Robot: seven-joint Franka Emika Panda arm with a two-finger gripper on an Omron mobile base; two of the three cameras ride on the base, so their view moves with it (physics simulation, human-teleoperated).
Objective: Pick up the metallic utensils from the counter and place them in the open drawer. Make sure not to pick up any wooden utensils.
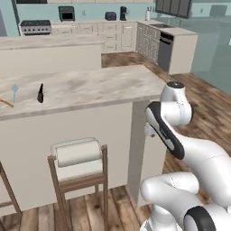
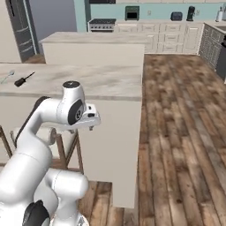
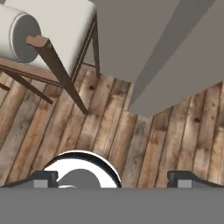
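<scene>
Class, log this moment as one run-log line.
gripper: open, over floor | knife, silver spoon: on counter | stage: approach

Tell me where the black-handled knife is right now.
The knife lies on the counter near its far left end in the left base view, just right of the silver spoon and well away from the gripper.

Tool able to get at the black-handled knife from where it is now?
Probably not yet: the tool hangs below the counter edge, pointing at the floor, while the knife lies far along the slab top.
</scene>
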